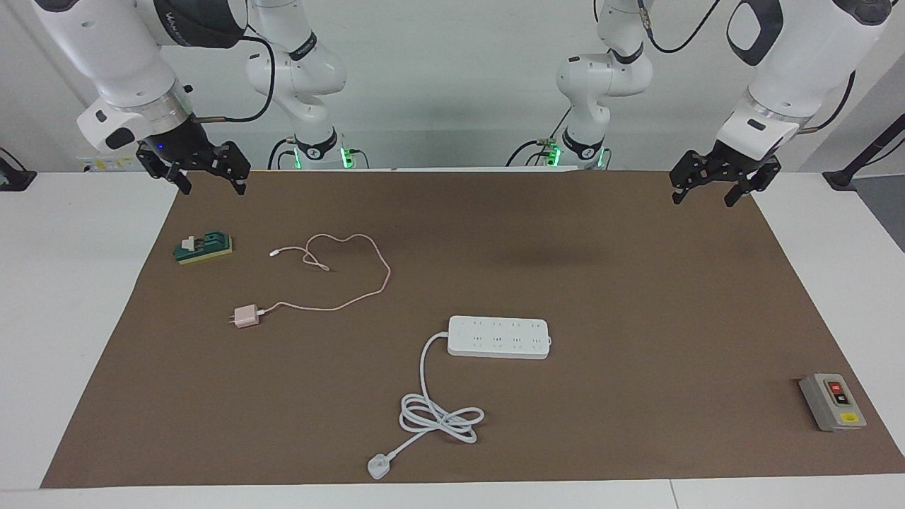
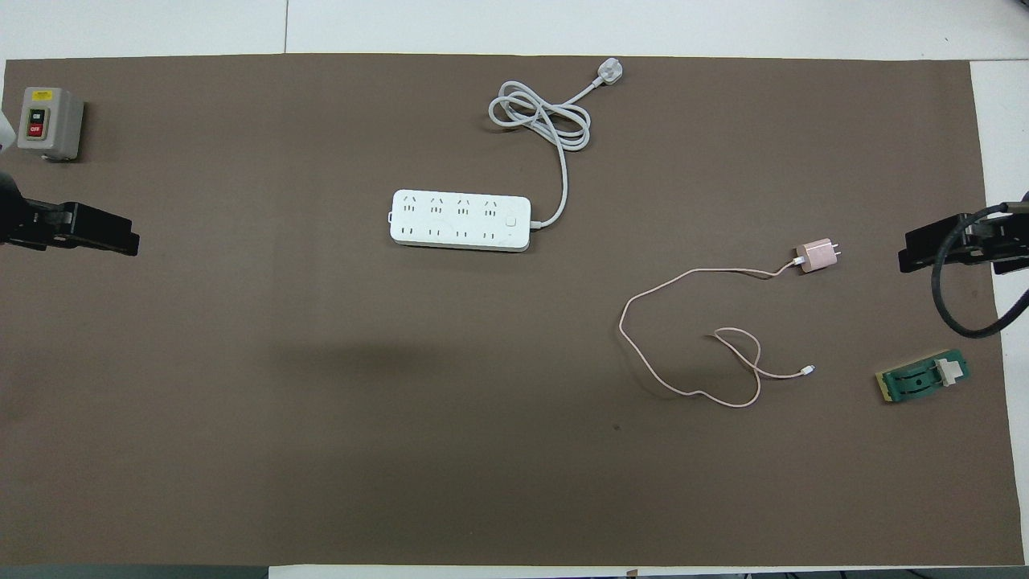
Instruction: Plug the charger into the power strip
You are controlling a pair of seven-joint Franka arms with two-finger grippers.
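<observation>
Nothing plugged in yet from where I sit: the pink charger [image 2: 816, 256] lies loose on the counter [image 2: 241, 402] at three o'clock of the power strip [image 2: 461, 220], well apart, both the left gripper [image 1: 713, 189] and right gripper [image 1: 205, 177] waiting raised with fingers released, grasping nothing.

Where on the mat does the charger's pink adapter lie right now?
The charger lies flat on the brown mat toward the right arm's end, beside the power strip, untouched.
</observation>
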